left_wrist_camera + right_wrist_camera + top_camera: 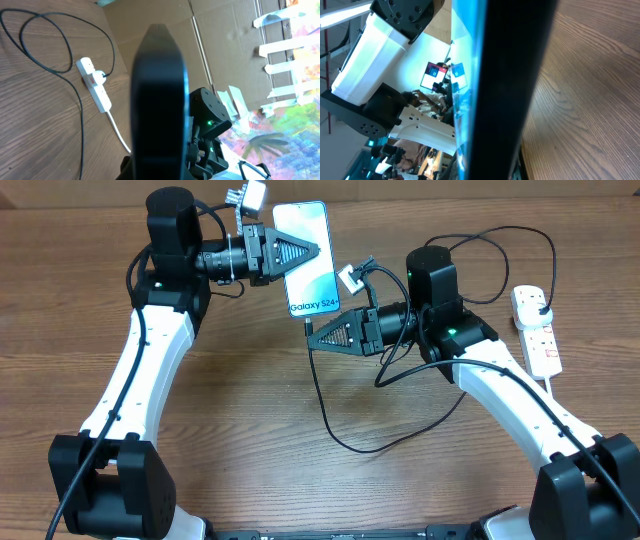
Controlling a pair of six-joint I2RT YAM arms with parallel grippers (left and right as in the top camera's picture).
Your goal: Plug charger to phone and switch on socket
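**A:** We are seeing the slim rectangular phone with the light blue screen at the far middle of the brown wooden table. The left gripper is clamping its left edge.

**B:** The right gripper is pinching shut on the tip of the long thin black charger cable, just beside the phone's near end. We are not managing to tell whether the tip is touching it.

**A:** The cable is looping near, then running to the white elongated power strip lying far right.

Bright even light, faint soft shadows, overhead sharp, near foreground blurred in wrist views
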